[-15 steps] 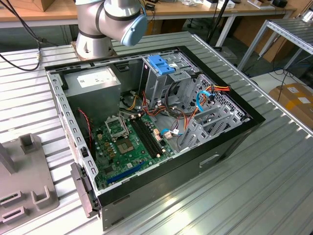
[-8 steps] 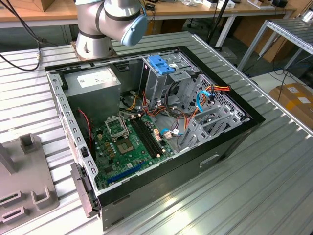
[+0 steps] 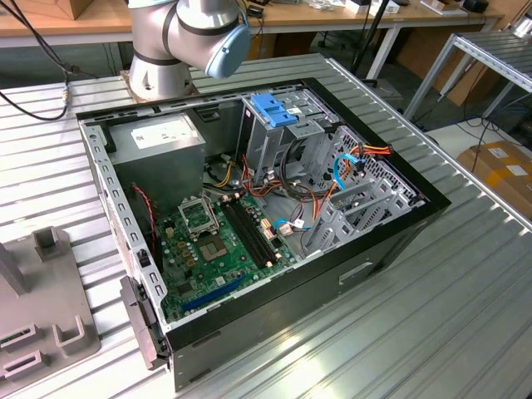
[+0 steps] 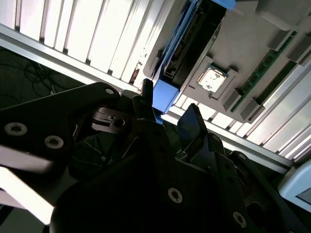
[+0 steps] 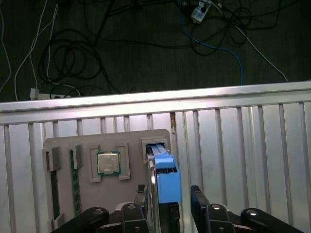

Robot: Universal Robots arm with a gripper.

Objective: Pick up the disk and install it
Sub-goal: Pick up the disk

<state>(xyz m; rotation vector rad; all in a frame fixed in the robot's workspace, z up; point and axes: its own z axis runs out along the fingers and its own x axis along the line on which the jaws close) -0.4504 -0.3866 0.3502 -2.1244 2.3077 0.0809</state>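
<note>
The disk [image 5: 164, 182] stands on edge in a slot of a grey holder tray [image 5: 131, 141], its blue side rail facing the camera. In the first wrist view my gripper [image 5: 168, 191] is open, one dark finger on each side of the blue rail. One finger sits close against the rail and a gap shows at the other. The second wrist view shows the same hold-off: the gripper [image 4: 170, 109] straddles the blue end of the disk [image 4: 182, 53]. The open computer case [image 3: 249, 208] lies on the metal table in the exterior view.
Inside the case are a blue-topped drive cage [image 3: 274, 108], a grey power-supply box [image 3: 158, 141], a green motherboard [image 3: 220, 237] and loose cables. The tray also holds a processor chip [image 5: 108, 162] and memory sticks [image 5: 75, 182]. Cables lie on the floor beyond the table edge [image 5: 155, 99].
</note>
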